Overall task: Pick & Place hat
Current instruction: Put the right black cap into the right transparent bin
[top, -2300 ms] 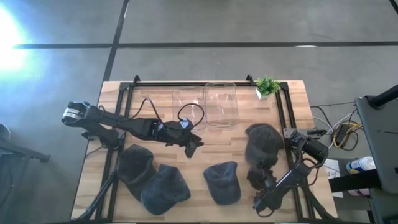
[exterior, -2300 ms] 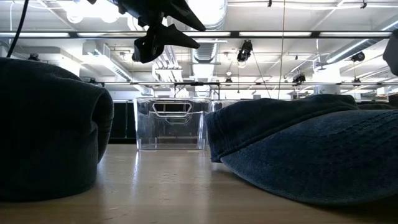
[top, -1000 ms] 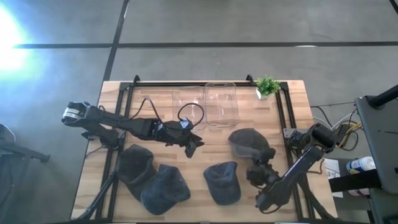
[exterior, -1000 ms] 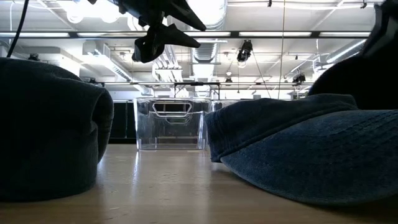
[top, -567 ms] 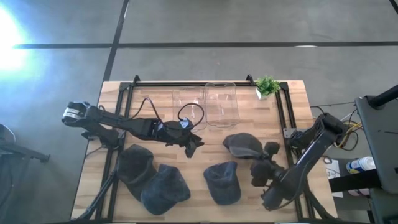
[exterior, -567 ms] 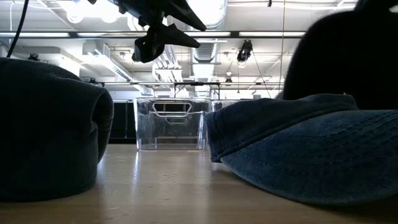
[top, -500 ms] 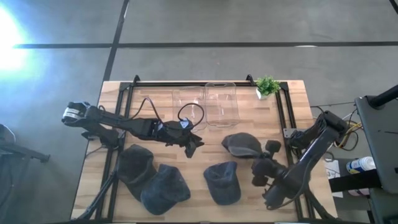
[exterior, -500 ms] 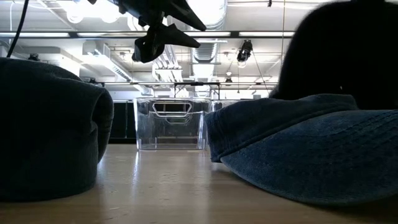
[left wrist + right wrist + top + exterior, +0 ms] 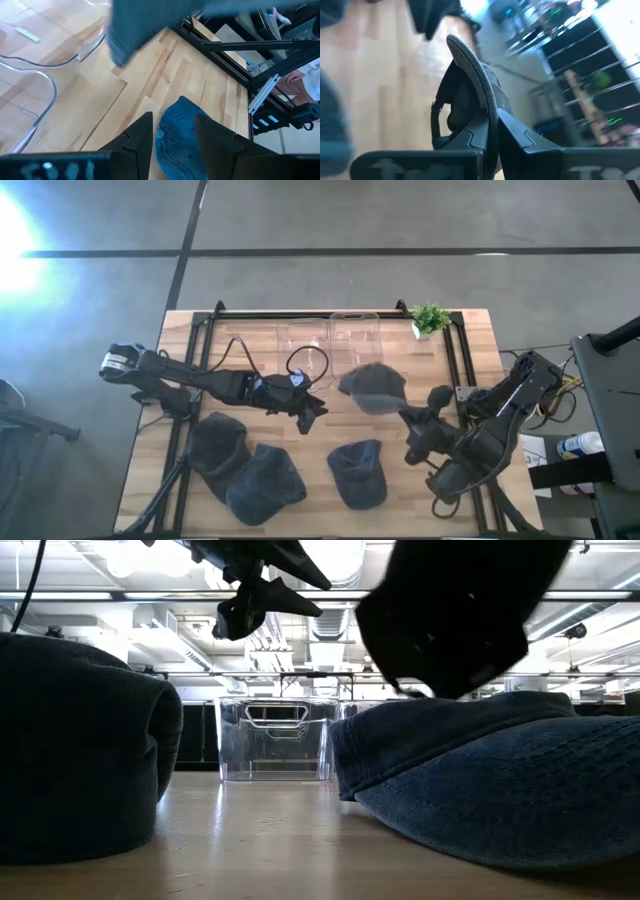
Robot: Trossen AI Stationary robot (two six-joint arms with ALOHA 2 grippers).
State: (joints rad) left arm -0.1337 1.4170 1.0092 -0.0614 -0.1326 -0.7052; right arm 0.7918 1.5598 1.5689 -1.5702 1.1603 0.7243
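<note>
A dark cap (image 9: 372,388) hangs in the air to the right of the table's middle, just in front of the clear bins (image 9: 355,345). My right gripper (image 9: 402,414) is shut on it; in the low view it is a dark shape (image 9: 460,610) high up. Three more caps lie by their undersides on the wood near the front edge: two dark ones (image 9: 218,445) (image 9: 265,483) and a blue denim one (image 9: 358,472). My left gripper (image 9: 312,408) hovers open above the table's middle, with nothing between its fingers (image 9: 145,132). My right gripper pinches the cap's curved brim edge (image 9: 487,107) between its two fingers (image 9: 475,135). The fingers come from the table's right side, slanting somewhat downward. The cap is lifted clear of the table and sticks out beyond the fingertips, its hollow side and back strap (image 9: 435,107) facing the wrist camera.
Two clear plastic bins (image 9: 303,350) (image 9: 275,738) stand side by side at the far middle. A small potted plant (image 9: 430,318) sits at the far right corner. A black metal frame (image 9: 455,370) runs along the table's sides. Bare wood lies between the bins and the caps.
My right gripper, still shut on the cap, has risen and swung toward the table's far left, toward the clear bins. The cap, which lay at the right of the table, is now lifted clear and has come in front of the bins.
</note>
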